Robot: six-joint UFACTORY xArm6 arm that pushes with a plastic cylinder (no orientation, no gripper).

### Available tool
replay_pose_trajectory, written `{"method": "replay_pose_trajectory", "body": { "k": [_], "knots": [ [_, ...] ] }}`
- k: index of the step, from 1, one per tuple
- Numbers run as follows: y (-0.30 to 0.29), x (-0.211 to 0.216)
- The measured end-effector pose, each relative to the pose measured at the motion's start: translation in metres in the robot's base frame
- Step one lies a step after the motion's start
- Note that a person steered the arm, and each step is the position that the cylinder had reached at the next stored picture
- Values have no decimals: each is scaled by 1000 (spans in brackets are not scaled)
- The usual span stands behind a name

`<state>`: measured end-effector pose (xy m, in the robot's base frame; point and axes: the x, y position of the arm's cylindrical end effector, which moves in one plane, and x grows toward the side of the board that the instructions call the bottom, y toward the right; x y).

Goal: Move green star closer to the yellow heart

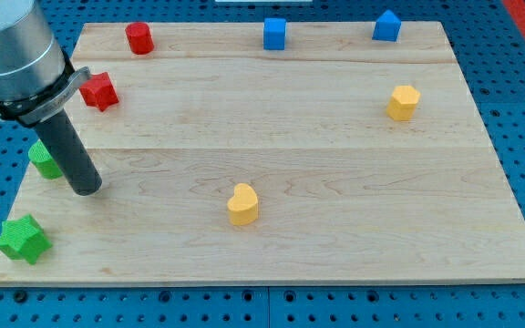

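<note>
Wooden board (335,182), eight blocks, one rod.
My tip (86,189): bare rod, no jaws, grips nothing, beside a partly hidden green block (43,159). Green star (22,239): bottom-left corner, no clear long axis, heading unreadable. Yellow heart (242,204): bottom centre, well apart.

No text, label, brand, number or sign can be read anywhere: none on the wooden board (335,118), none on the coloured blocks, none on the arm.
</note>
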<state>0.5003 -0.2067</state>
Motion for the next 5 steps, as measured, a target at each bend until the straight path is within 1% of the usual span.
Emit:
{"method": "replay_pose_trajectory", "body": {
  "k": [2,3,5],
  "knots": [
    [2,-3],
    [-12,-3],
    [-66,0]
  ]
}}
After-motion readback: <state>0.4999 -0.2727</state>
